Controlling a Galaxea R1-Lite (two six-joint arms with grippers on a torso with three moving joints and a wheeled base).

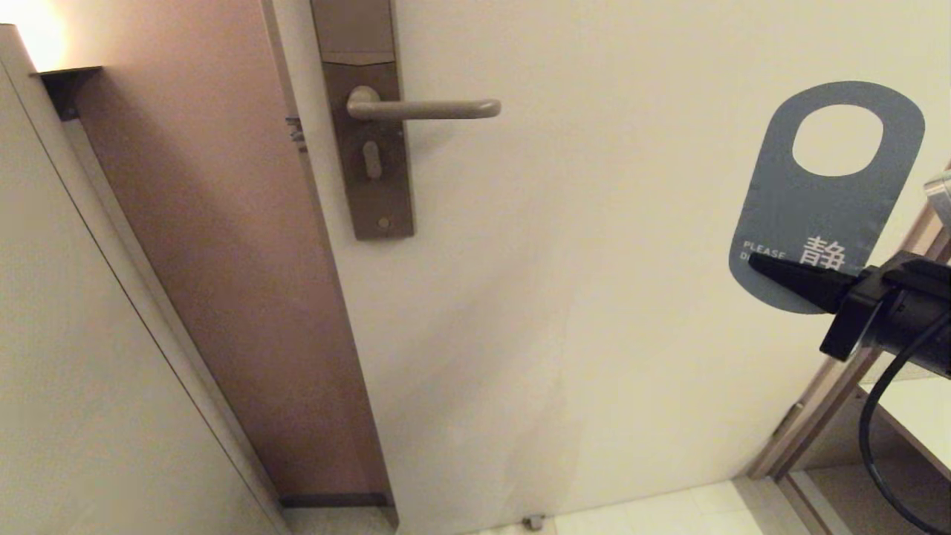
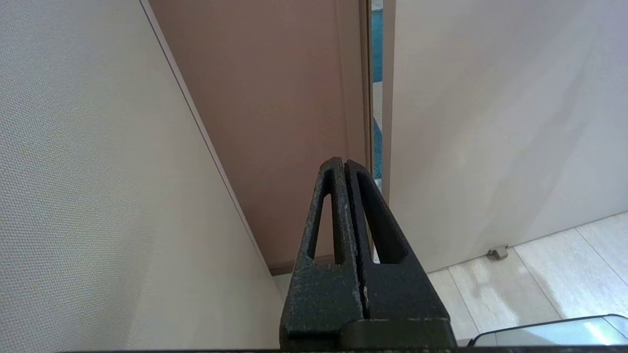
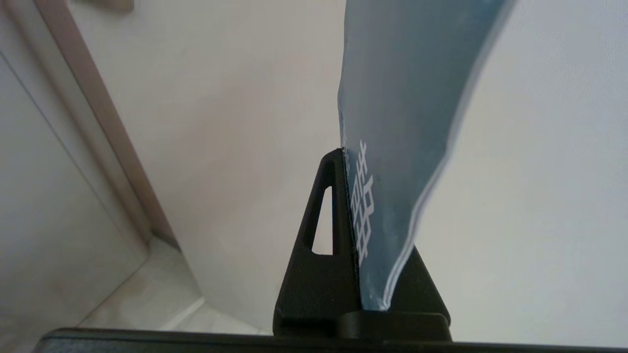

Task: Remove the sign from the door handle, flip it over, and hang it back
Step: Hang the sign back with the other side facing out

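A: Nearest first — R arm?

B: The right gripper [image 1: 765, 266] comes in from the right edge of the head view, w/ black cable looping under it. Jaws clenched on the sign [image 1: 821, 200], pinching its lower rounded end. In the right wrist view the card [image 3: 397, 147] stands up edge-on from between the black fingers [image 3: 319, 235], bowing a bit to one side.

A: Which face shows?

B: Teal-blue side toward the head cam. White "PLEASE" partly readable + a big white character just above the jaws; rest of the text hidden behind the fingers. Oval hole at the top, pale door showing through it.

A: Where's it vs. the handle?

B: Off the handle, held in the air in front of the door [image 1: 594, 297], well apart from the lever and to its right, hole end up, card tilted slightly.

A: L arm?

B: The left gripper [image 2: 343, 166] shows only in its own wrist view. Jaws pressed together, nothing between them, pointing toward the gap at the door edge, w/ floor tiles beyond.

A: Further back?

B: The door handle [image 1: 427, 109] sits level, bare, on a tall brown lock plate [image 1: 369, 148] w/ a small thumb-turn [image 1: 372, 160] below. Left of that: the brown door edge, then a pale wall. Wall lamp [image 1: 44, 37] glows in the top-left corner. Small door stop [image 1: 532, 522] on the floor at the foot of the door.
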